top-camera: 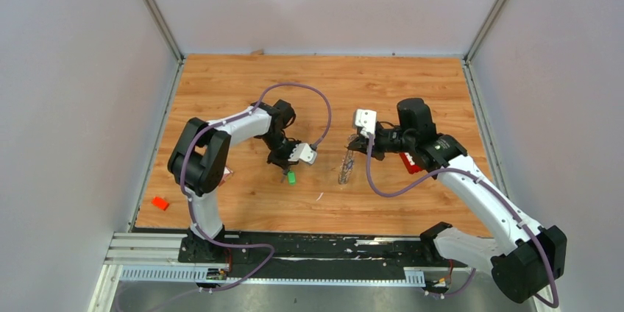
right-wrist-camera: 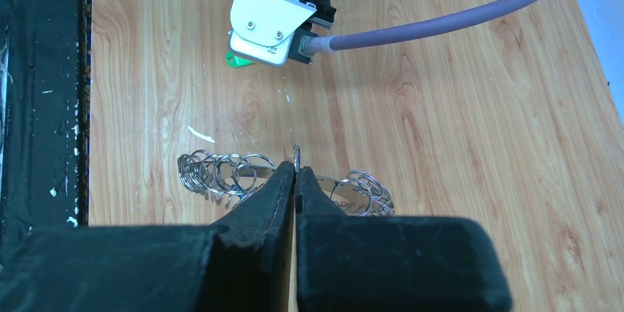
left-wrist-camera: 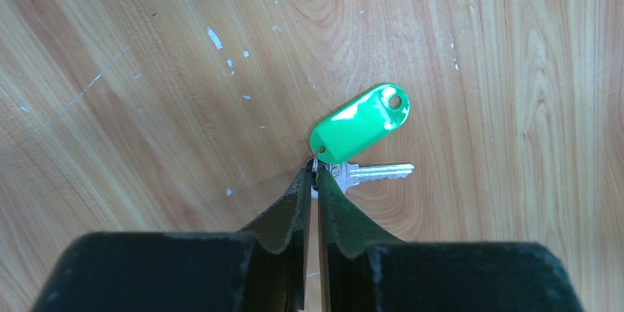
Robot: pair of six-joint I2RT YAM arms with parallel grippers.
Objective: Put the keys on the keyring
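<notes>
Left gripper [left-wrist-camera: 315, 174]: jaws pinched almost together on the small loop of the green key [left-wrist-camera: 358, 121], which lies flat on the table [left-wrist-camera: 478, 69] with its silver blade just beside the tips. Thin hold, so the loop could slip out on lifting.

Right gripper [right-wrist-camera: 296, 171]: clamped on one coil of the keyring [right-wrist-camera: 221, 172]. The loose coils on either side may swing and spoil the alignment.

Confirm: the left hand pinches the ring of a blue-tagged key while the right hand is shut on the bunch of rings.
Wrong colour: the tag is green, as the left wrist view shows. The left hand pinches the ring of that key; the right hand is shut on the bunch of rings.
</notes>
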